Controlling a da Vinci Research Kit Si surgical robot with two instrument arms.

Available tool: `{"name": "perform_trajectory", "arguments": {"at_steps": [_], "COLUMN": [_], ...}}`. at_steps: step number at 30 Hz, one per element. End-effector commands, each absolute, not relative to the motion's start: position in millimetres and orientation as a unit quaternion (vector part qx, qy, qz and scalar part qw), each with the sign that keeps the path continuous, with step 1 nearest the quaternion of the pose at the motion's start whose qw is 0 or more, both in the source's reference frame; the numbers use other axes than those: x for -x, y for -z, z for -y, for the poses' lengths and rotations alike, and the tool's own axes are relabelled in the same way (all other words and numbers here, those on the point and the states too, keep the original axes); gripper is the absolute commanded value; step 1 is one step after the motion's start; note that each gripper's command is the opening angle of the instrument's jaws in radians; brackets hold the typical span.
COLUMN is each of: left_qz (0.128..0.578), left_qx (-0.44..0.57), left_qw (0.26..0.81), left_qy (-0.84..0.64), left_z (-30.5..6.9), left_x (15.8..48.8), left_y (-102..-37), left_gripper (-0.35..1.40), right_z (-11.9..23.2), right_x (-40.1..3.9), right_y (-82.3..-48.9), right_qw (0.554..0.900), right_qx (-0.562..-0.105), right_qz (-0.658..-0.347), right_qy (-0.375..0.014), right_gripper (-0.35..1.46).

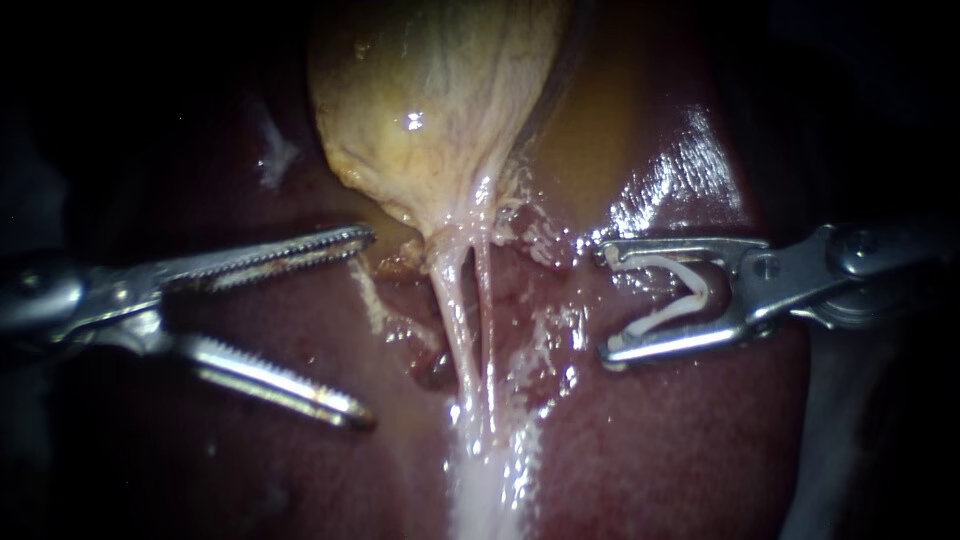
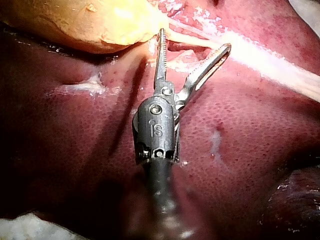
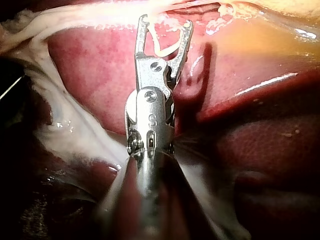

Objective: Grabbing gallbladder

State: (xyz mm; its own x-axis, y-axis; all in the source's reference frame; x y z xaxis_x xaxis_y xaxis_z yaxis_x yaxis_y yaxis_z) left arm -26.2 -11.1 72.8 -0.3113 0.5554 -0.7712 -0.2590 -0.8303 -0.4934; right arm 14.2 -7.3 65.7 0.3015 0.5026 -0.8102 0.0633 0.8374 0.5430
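L instrument: jaws wide open, empty, upper tip just beside lower edge of gallbladder. R instrument: jaws holding white clip, clear of tubes.

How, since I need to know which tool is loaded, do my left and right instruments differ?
The left instrument has long, slender, toothed jaws; the right instrument has shorter, smooth ones. The left instrument's jaws stand open and empty; the right instrument's hold a white clip between them. Both point inward toward the tubes below the gallbladder, from opposite sides.
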Motion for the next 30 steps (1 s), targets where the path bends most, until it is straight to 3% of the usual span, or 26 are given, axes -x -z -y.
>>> {"name": "perform_trajectory", "arguments": {"at_steps": [1,30], "left_qz": [0.14,0.133], "left_qx": [0.528,0.505], "left_qw": [0.255,0.288], "left_qy": [-0.797,-0.803], "left_z": [11.1,7.7], "left_x": [26.2,29.1], "left_y": [-72.8,-79.5], "left_gripper": [0.86,0.44], "right_z": [7.3,7.4], "right_x": [-14.2,-14.2], "right_y": [-65.7,-65.7], "right_qw": [0.768,0.768], "right_qx": [-0.247,-0.247], "right_qz": [-0.573,-0.573], "right_qy": [-0.143,-0.143], "right_gripper": [0.5,0.5]}}
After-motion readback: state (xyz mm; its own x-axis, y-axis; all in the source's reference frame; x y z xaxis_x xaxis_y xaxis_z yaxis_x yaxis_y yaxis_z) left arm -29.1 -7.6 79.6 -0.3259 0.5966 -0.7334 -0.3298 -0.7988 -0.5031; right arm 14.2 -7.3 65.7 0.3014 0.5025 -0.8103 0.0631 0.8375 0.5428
